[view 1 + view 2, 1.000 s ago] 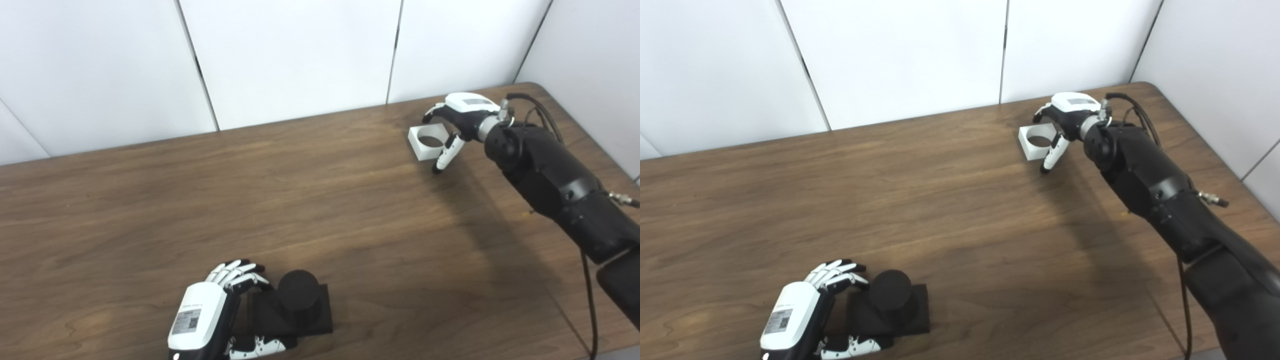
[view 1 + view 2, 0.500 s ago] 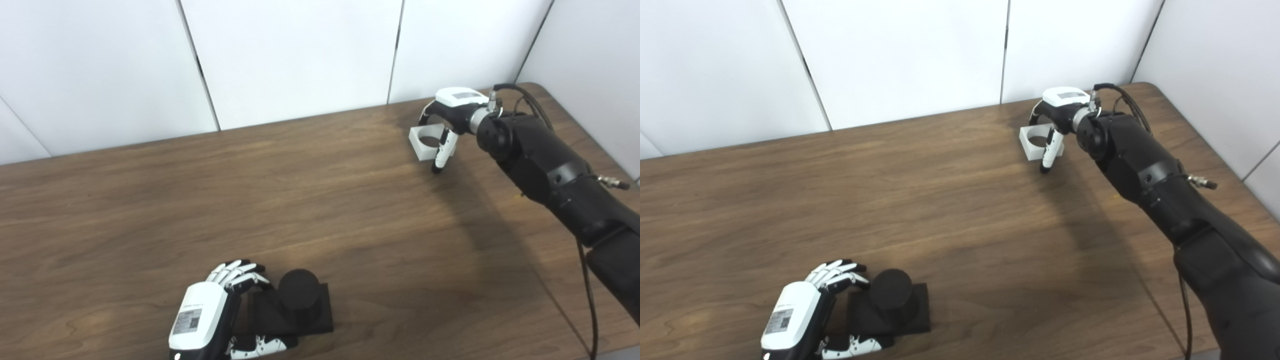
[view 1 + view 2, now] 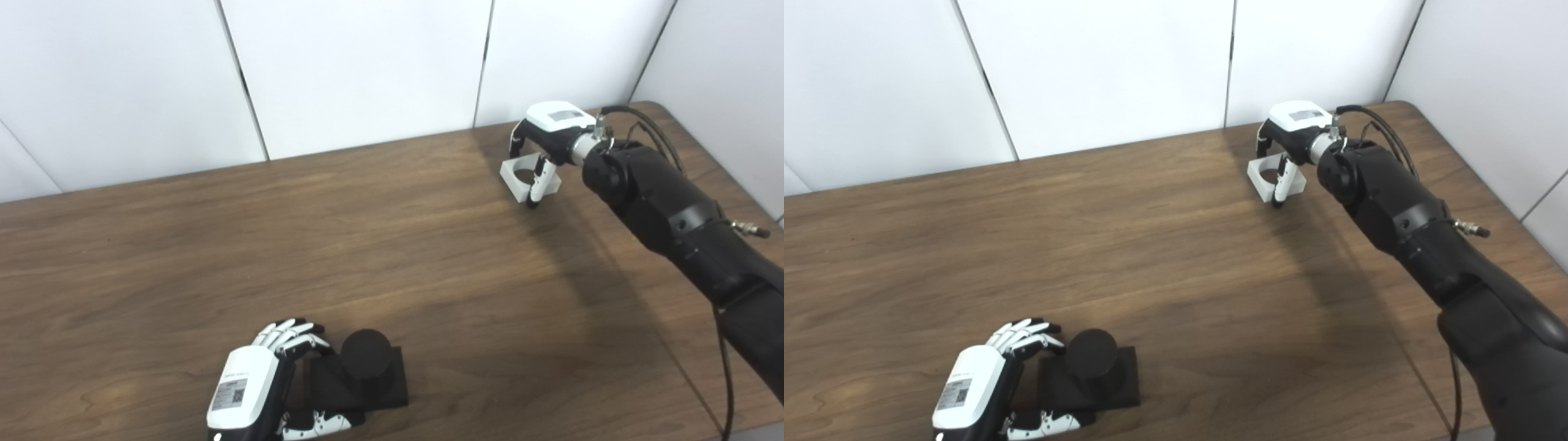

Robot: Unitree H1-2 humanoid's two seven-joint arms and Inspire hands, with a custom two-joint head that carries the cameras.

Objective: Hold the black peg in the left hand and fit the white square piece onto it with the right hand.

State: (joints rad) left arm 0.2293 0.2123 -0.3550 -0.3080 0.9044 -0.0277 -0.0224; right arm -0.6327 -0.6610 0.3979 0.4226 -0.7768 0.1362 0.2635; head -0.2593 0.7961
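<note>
Right hand (image 3: 547,138) now pinching white square piece (image 3: 528,177) far right, one edge tipped off table (image 3: 392,245): pickup begun; left hand (image 3: 263,386) clasping black peg (image 3: 364,361) near

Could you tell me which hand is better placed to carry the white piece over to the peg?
Right: the right hand is closed around the white square piece, while the left hand steadies the black peg.

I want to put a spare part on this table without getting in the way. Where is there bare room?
The wide middle of the table, between the left hand at the black peg and the right hand around the white square piece, is bare, as is the far left. It is crowded only at the near edge and the far right corner.
</note>
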